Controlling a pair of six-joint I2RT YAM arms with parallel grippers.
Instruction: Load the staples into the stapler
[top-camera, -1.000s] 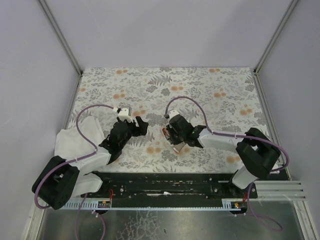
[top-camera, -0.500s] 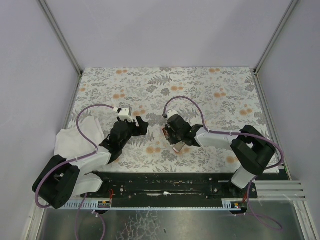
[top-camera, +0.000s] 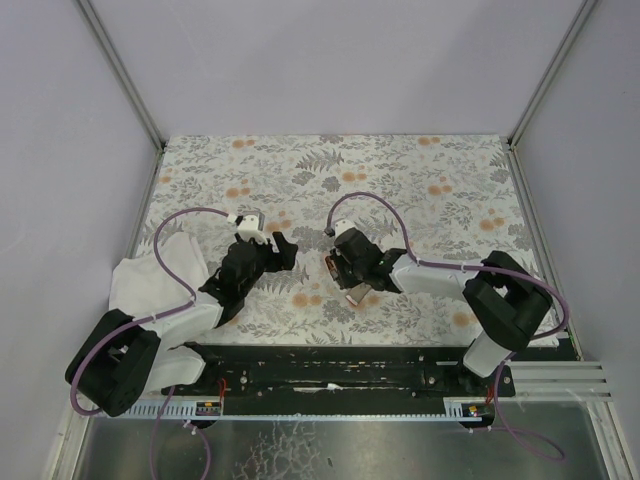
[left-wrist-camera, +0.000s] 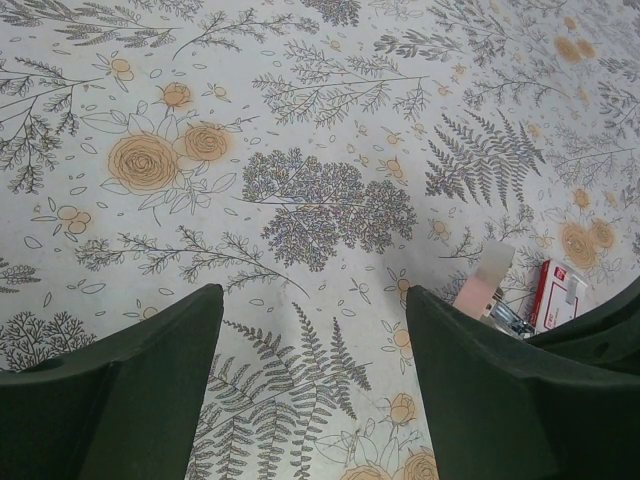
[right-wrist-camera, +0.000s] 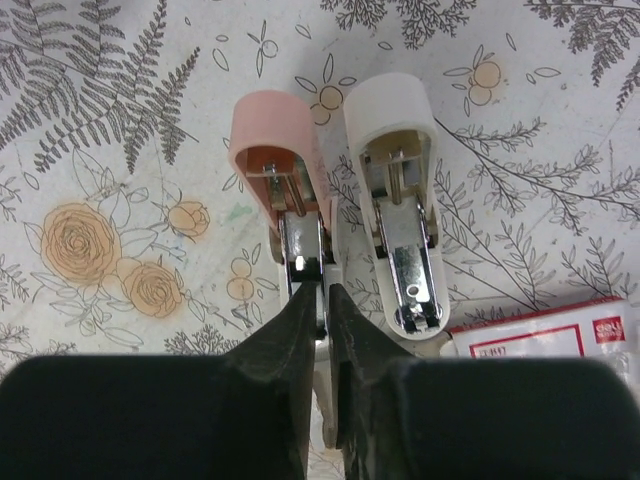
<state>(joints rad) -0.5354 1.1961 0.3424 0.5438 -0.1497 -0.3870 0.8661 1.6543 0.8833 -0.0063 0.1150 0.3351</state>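
Two staplers lie open on the floral bench (right-wrist-camera: 100, 120), rounded pink and milky-white plastic covers baring steel channels, the flat red cardboard box of staples (right-wrist-camera: 540, 338) beside the white stapler. The right pincer (right-wrist-camera: 320, 290) is nearly closed over the pink stapler's rail, grip unclear; the left pincer (left-wrist-camera: 312, 298) gapes empty.

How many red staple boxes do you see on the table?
1. The red staple box lies flat next to the white stapler, close to the right gripper. Another could be hidden under the arms.
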